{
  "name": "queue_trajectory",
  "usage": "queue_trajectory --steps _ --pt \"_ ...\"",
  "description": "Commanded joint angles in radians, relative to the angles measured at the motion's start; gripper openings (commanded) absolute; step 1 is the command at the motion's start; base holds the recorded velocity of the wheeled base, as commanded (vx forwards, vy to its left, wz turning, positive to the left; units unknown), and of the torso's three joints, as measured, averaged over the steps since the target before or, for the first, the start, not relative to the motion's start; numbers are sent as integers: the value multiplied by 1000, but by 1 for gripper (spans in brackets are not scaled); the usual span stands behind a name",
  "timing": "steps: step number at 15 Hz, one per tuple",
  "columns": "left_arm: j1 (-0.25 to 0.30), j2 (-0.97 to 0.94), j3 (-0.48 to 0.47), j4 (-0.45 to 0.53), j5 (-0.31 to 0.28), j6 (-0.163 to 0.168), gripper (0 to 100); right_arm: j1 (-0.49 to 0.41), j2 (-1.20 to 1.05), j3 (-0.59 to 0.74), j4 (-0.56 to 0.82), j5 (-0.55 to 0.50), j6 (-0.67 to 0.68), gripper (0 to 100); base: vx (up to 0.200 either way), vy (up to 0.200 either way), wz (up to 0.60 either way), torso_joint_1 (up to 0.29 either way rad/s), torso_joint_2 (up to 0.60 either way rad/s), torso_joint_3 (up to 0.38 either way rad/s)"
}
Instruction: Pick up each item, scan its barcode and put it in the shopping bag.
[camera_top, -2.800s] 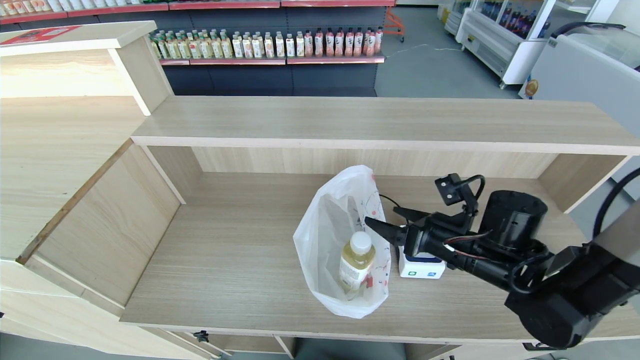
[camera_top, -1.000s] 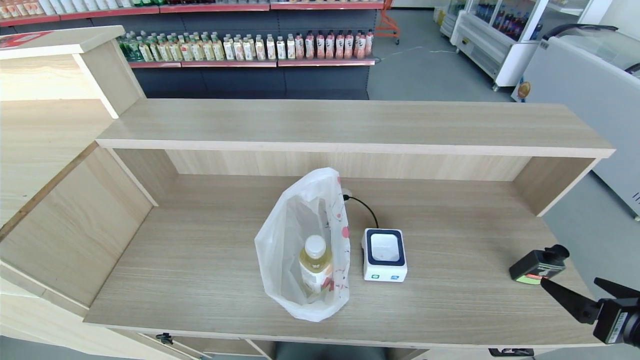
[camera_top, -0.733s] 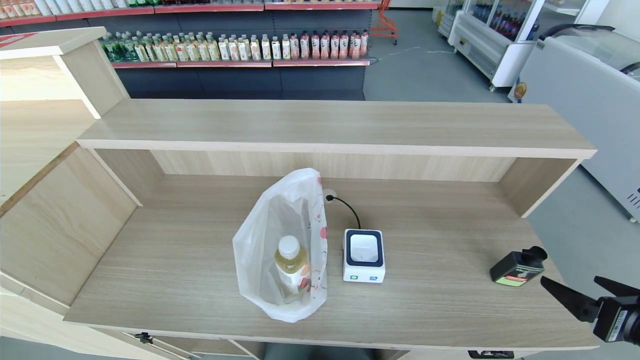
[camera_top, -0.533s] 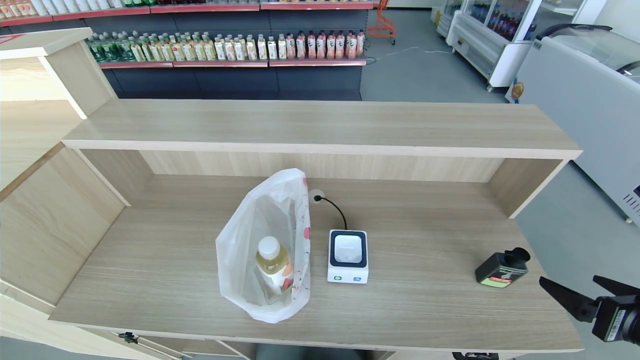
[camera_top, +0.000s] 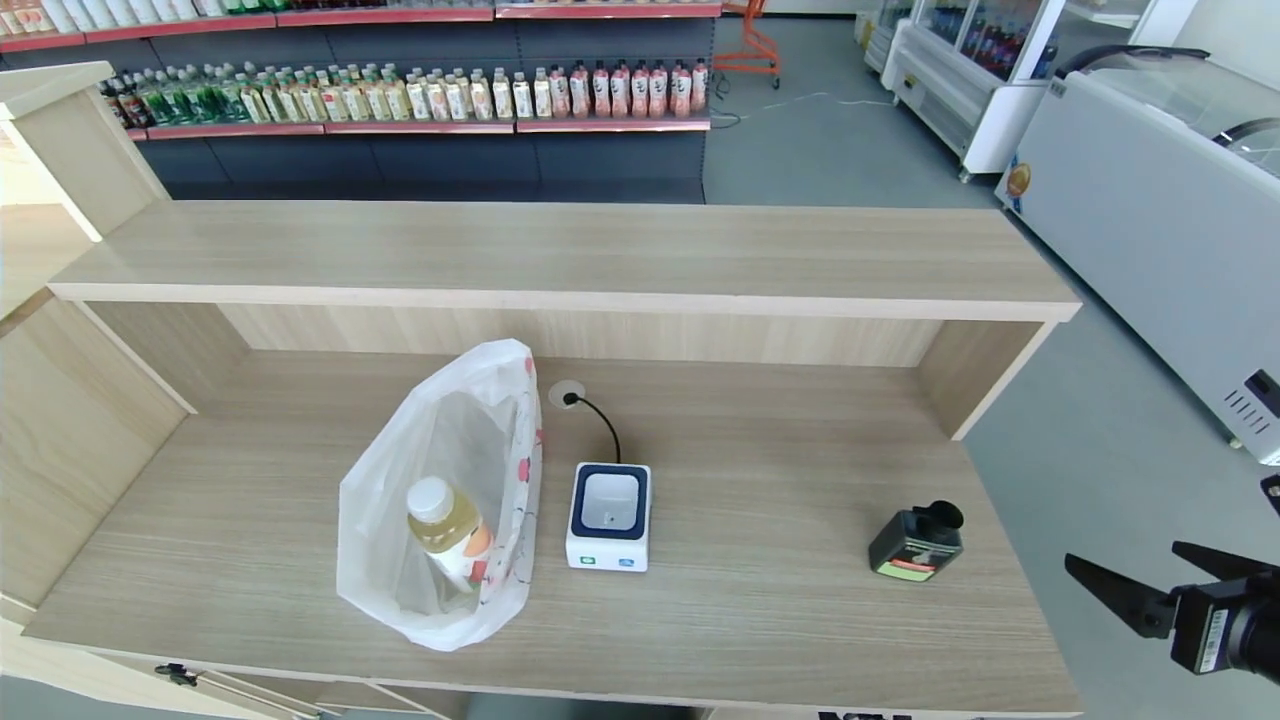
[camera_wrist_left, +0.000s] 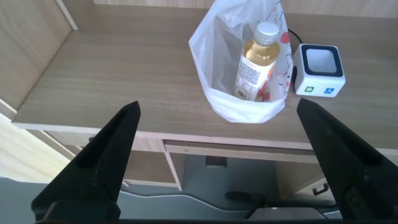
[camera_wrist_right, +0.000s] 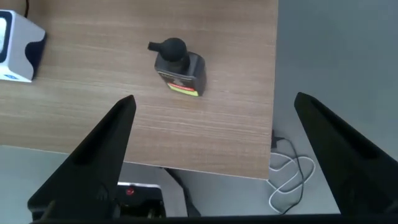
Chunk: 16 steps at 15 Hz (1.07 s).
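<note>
A white plastic shopping bag (camera_top: 440, 500) (camera_wrist_left: 239, 62) stands open on the wooden counter with a yellow drink bottle (camera_top: 445, 525) (camera_wrist_left: 255, 59) upright inside it. Beside it sits the white barcode scanner (camera_top: 609, 502) (camera_wrist_left: 319, 70) (camera_wrist_right: 15, 48) with a dark window on top. A small black bottle (camera_top: 915, 542) (camera_wrist_right: 179, 66) with a pump cap and a green and red label rests near the counter's right end. My right gripper (camera_top: 1150, 580) (camera_wrist_right: 211, 162) hangs open off the counter's right front corner, empty. My left gripper (camera_wrist_left: 217, 162) is open and empty, held before the counter's front edge.
A raised shelf (camera_top: 560, 250) runs along the back of the counter (camera_top: 760, 600). The scanner's black cable (camera_top: 598, 425) goes into a hole behind it. Store shelves with drinks (camera_top: 400, 95) and chest freezers (camera_top: 1150, 190) stand beyond. A cable (camera_wrist_right: 289, 180) lies on the floor below the counter edge.
The head camera has swung right, so bag and scanner shift left in the picture. My right arm has drawn back from the bag to the counter's right front corner, gripper open.
</note>
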Motion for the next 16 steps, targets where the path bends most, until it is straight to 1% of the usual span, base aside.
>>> queue_trajectory --steps 1,3,6,8,11,12,13,15,16 --pt "0 0 0 0 0 0 100 -3 102 -41 5 0 -85 100 0 0 0 0 0 0" --pt "0 0 0 0 0 0 100 -19 174 -73 41 -9 -240 100 0 0 0 0 0 0" --pt "0 0 0 0 0 0 100 -24 238 -127 113 -95 -423 100 0 0 0 0 0 0" --pt "0 0 0 0 0 0 100 -16 275 -144 145 -103 -533 100 0 0 0 0 0 0" --pt "0 0 0 0 0 0 100 -13 381 -167 139 -99 -673 100 0 0 0 0 0 0" --pt "0 0 0 0 0 0 100 -13 402 -174 139 -98 -685 100 0 0 0 0 0 0" --pt "0 0 0 0 0 0 100 10 459 -217 137 -92 -688 100 0 0 0 0 0 0" --pt "0 0 0 0 0 0 100 54 514 -259 120 -72 -668 100 0 0 0 0 0 0" --pt "0 0 0 0 0 0 100 93 566 -298 117 -1 -643 100 0 0 0 0 0 0"
